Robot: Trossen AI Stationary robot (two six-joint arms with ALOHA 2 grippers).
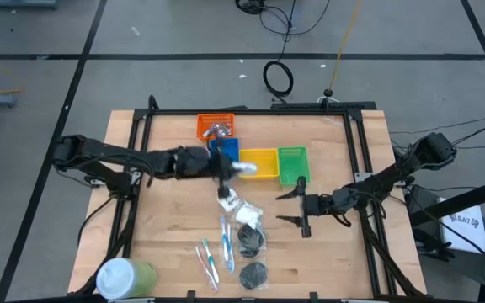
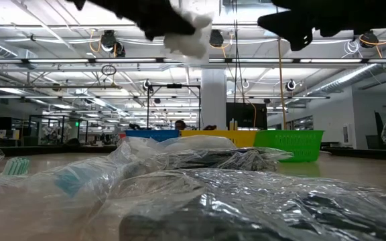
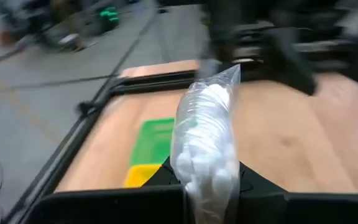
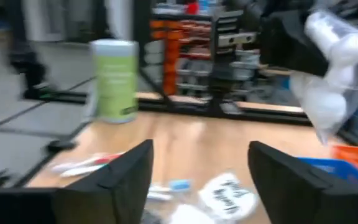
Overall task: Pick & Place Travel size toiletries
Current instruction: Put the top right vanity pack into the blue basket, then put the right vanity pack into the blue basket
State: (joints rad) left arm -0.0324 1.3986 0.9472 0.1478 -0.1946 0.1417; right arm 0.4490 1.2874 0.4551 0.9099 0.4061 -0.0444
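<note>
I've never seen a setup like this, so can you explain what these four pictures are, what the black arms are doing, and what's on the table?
These are two robot arms at a wooden table. One picture looks straight down from above, one looks level across the tabletop, and two come from cameras on the arms' wrists.

The left hand is shut on a clear packet of white pieces, held up above the table near the yellow tray. The right hand hangs open over bare wood and holds nothing.

At the back stand the orange tray, blue tray, yellow one and green tray. In front lie more packets, bagged dark discs and toothbrushes. A green can stands at the near left corner.
</note>
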